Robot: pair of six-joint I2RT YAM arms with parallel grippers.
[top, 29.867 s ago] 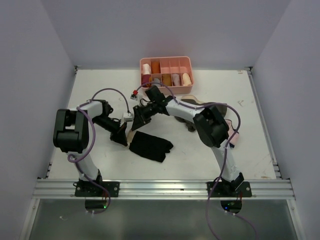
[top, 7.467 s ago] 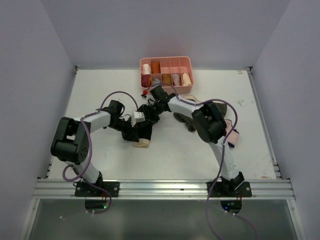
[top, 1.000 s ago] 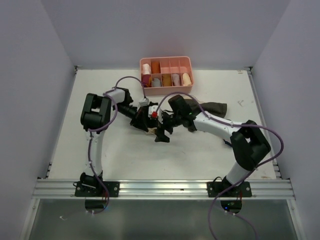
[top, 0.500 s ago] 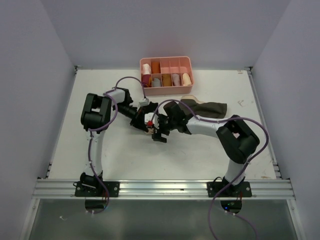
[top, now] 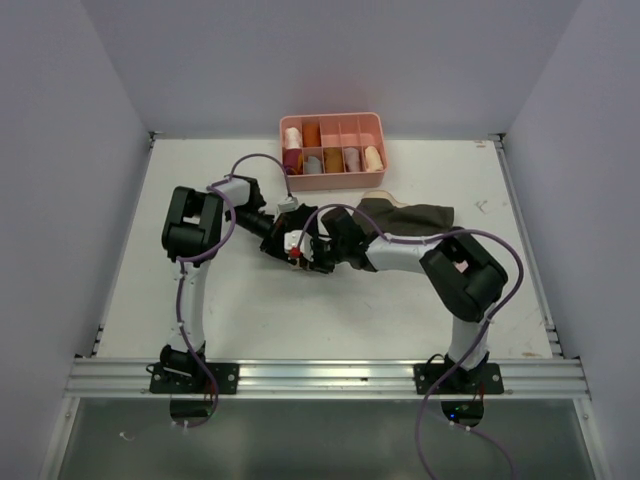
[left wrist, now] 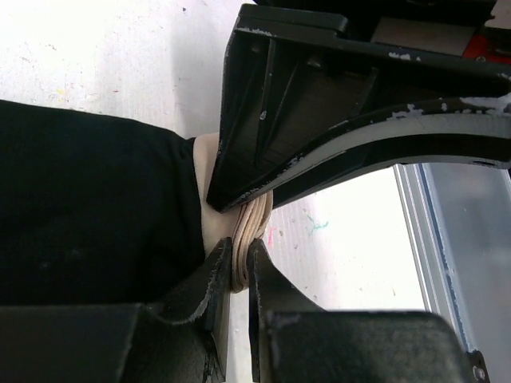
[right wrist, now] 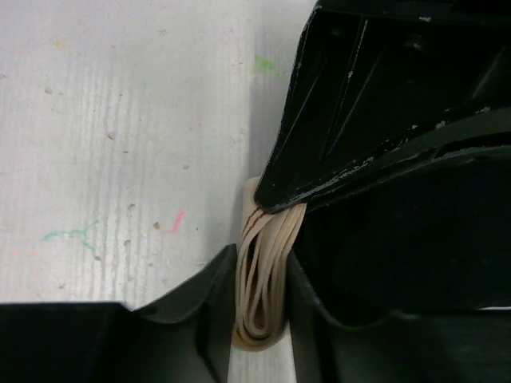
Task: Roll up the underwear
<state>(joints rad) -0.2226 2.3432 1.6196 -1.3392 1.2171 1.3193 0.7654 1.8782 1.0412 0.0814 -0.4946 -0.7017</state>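
The underwear is a tight bundle held between both grippers near the table's middle, mostly hidden under them in the top view. Its black cloth [left wrist: 88, 215] fills the left of the left wrist view, and the beige waistband [left wrist: 255, 219] sticks out as stacked layers. My left gripper [left wrist: 239, 257] [top: 279, 237] is shut on those layers. From the opposite side, my right gripper [right wrist: 259, 259] [top: 304, 251] has its fingers on both sides of the folded waistband [right wrist: 263, 307], with black cloth [right wrist: 415, 255] to the right.
A pink divided tray [top: 333, 122] with several rolled garments stands at the back of the table. An olive-brown garment [top: 418, 214] lies right of the grippers, behind the right arm. The two grippers' fingers overlap closely.
My right gripper has slid left up to the bundle and is closing its jaws on the waistband. The left gripper has moved too and keeps its grip.
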